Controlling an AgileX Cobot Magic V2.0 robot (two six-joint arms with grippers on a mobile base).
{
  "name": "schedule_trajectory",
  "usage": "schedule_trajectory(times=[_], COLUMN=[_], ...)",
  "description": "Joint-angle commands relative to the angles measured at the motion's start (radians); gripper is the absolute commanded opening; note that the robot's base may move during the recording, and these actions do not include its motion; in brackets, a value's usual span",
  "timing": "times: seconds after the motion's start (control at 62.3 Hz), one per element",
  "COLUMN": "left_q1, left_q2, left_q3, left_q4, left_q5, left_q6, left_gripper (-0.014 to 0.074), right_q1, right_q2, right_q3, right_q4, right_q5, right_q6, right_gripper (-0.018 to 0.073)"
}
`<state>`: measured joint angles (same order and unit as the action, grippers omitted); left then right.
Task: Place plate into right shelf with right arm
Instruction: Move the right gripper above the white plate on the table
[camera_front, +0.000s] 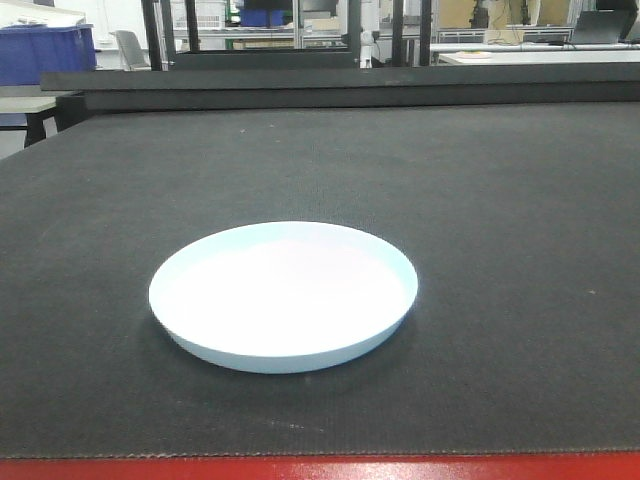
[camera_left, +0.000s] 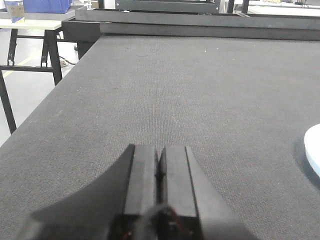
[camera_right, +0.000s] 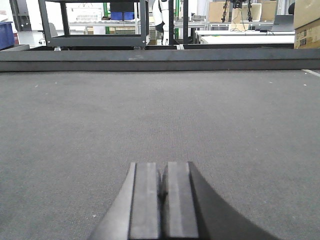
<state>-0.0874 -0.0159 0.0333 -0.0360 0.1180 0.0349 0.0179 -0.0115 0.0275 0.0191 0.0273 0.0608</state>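
Note:
The white plate (camera_front: 283, 294) lies flat on the dark mat near the front edge in the front view. Its left rim (camera_left: 312, 155) shows at the right edge of the left wrist view. My left gripper (camera_left: 160, 152) is shut and empty, low over the mat to the left of the plate. My right gripper (camera_right: 163, 169) is shut and empty over bare mat; the plate is out of its view. Neither gripper shows in the front view. The steel shelf with blue crates is in the background.
The dark mat table (camera_front: 500, 200) has a raised black rail (camera_front: 340, 88) along its far side and a red front edge (camera_front: 320, 470). A side table (camera_left: 35, 30) stands beyond the left edge. Racks and a cart (camera_right: 95, 25) stand in the background.

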Motion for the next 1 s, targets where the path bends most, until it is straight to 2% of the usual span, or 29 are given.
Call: schedule_trajectory(times=[0.0,0.434,0.803,0.899,0.98], left_q1=[-0.005,-0.005,-0.005,-0.005,-0.005], left_q2=[-0.007,-0.007,-0.007,-0.007,-0.007], left_q3=[0.008,0.008,0.008,0.008,0.008], left_q4=[-0.006,-0.006,-0.006,-0.006,-0.006], left_q5=[-0.087,-0.087,-0.087,-0.087,-0.087], left_q6=[-0.003,-0.003,-0.003,-0.003,-0.003], left_gripper=[-0.0047,-0.0047,-0.0047,-0.0047,-0.0047], right_q1=[0.002,0.002,0.002,0.002,0.002], right_q2=[-0.012,-0.012,-0.012,-0.008,0.015], right_q3=[-0.006,-0.006,-0.034,-0.127,-0.246], right_q4=[-0.007,-0.007,-0.007,-0.008,-0.007], right_q5=[-0.083,-0.084,-0.196,-0.098,0.102], right_q6=[-0.009,-0.009,0.025,0.025,0.025], right_gripper=[0.0056,0.0056,0.0056,0.0056,0.0056])
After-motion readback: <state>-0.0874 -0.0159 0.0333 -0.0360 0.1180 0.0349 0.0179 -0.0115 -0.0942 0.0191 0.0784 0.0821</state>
